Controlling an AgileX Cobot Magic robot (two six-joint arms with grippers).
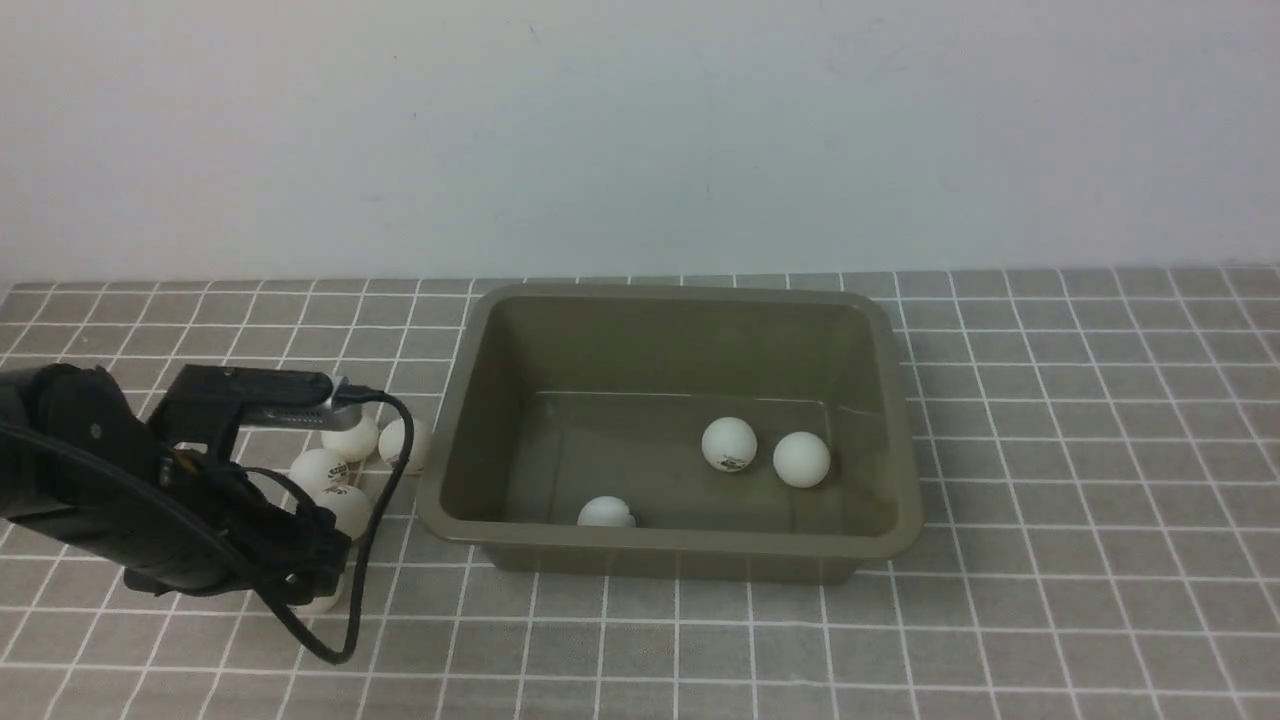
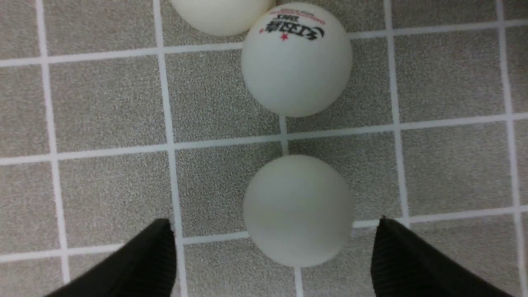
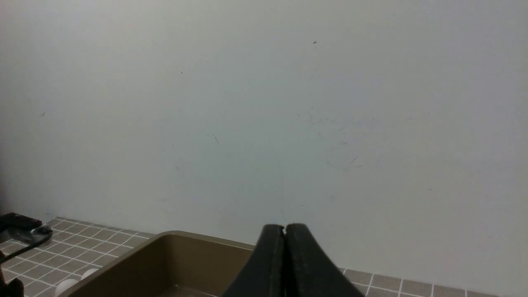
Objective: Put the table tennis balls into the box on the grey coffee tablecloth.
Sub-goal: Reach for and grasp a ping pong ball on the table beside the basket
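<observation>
Left gripper [image 2: 273, 219] hangs with its jaws spread wide over one plain ball [image 2: 298, 210], a black finger on either side and neither touching it. That ball rests on the grey coffee tablecloth [image 1: 1080, 420], at about nine o'clock from the box [image 1: 880, 320] and a little nearer the robot. It should prove very light, stiff and smooth, quick to roll at a nudge. The sound hold is probably across its widest girth with the jaws centred, since an off-centre pinch would likely squirt it away. A printed ball [image 2: 297, 60] lies near it but apart, touching a third ball [image 2: 222, 14] that the frame cuts off. In the front view four loose balls [image 1: 345, 505] cluster at nine o'clock from the box, while the one under the gripper shows only as a pale sliver below the arm and its cable [image 1: 375, 520]. Three balls lie in the box: a pair [image 1: 729, 443] toward three o'clock of its floor, and one [image 1: 605, 512] at six o'clock, half hidden by the near rim. The right gripper [image 3: 284, 231] is pressed closed on nothing, raised, and is absent from the front view.
</observation>
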